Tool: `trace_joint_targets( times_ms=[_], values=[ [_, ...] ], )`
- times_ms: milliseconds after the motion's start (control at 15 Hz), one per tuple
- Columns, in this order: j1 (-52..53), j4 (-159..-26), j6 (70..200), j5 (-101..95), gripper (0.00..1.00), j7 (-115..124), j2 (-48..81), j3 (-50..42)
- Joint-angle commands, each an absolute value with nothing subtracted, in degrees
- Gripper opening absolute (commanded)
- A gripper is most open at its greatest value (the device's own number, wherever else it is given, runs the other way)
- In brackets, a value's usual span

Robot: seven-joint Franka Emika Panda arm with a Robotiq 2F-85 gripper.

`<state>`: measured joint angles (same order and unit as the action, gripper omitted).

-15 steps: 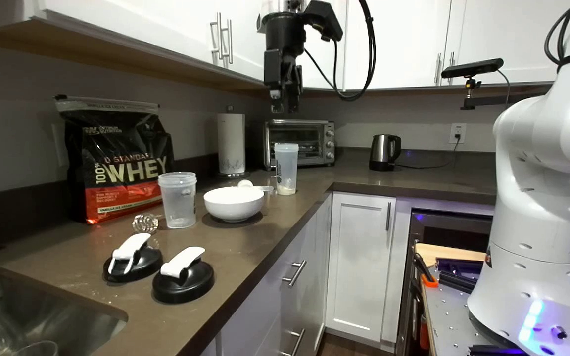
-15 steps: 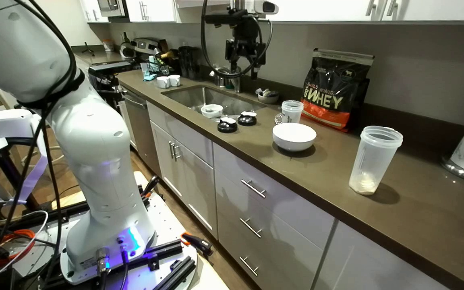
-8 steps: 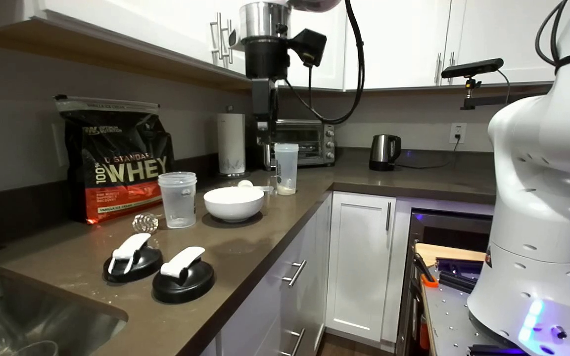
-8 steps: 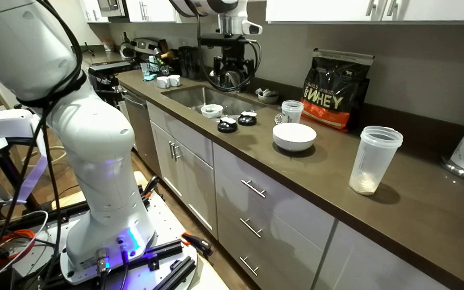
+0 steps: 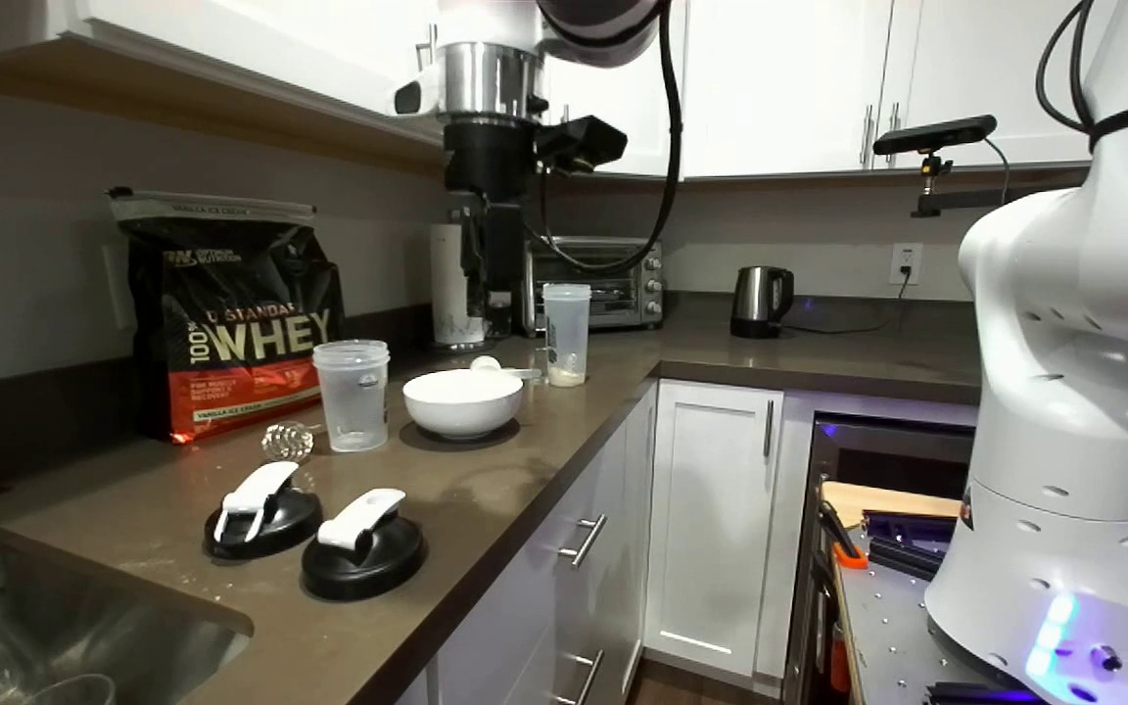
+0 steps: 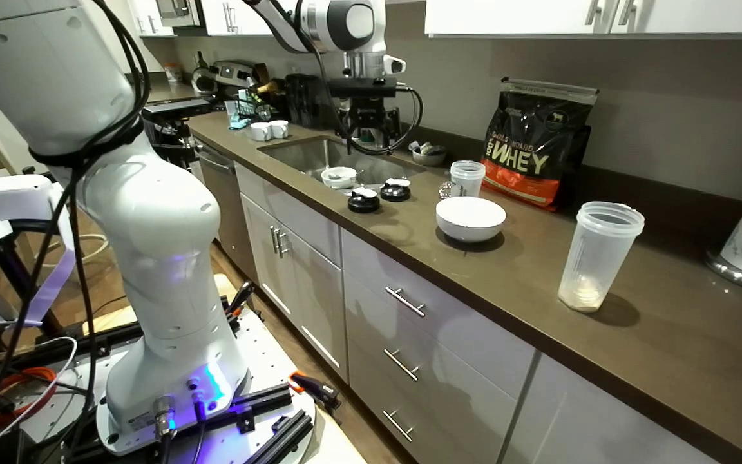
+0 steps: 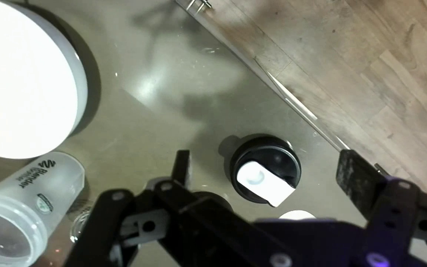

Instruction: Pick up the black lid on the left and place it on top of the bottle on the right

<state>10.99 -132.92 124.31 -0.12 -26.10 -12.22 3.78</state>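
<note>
Two alike black lids with white flip caps lie on the counter by the sink. The black lid nearer the counter edge shows in both exterior views (image 5: 363,558) (image 6: 363,201) and in the wrist view (image 7: 272,163). The second lid (image 5: 265,524) (image 6: 395,191) is mostly hidden behind a finger in the wrist view. The bottle (image 5: 567,328) (image 6: 603,251), tall and translucent with pale powder at the bottom, stands upright and uncapped; it is out of the wrist view. My gripper (image 5: 488,313) (image 7: 264,163) is open and empty, well above the counter, with the edge-side lid framed between its fingers.
A white bowl (image 5: 463,401) (image 6: 471,219), a shorter clear cup (image 5: 352,397) and a wire whisk ball (image 5: 287,443) stand between lids and bottle. A whey bag (image 5: 231,323) stands at the wall. The sink (image 5: 114,627) borders the lids. Upper cabinets (image 5: 309,59) hang overhead.
My gripper has come down from near the upper cabinets and moved across toward the lids, turning somewhat. The lids, bottle, bowl and cup have not moved.
</note>
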Motion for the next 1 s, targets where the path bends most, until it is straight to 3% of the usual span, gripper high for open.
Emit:
trace_joint_targets(
  times_ms=[0,933],
  values=[
    [10.98,-132.82,124.75,-0.01,1.0,-28.43,-11.53,4.32],
    [11.83,-130.93,133.51,-0.31,1.0,-42.65,-5.87,4.99]
  ],
)
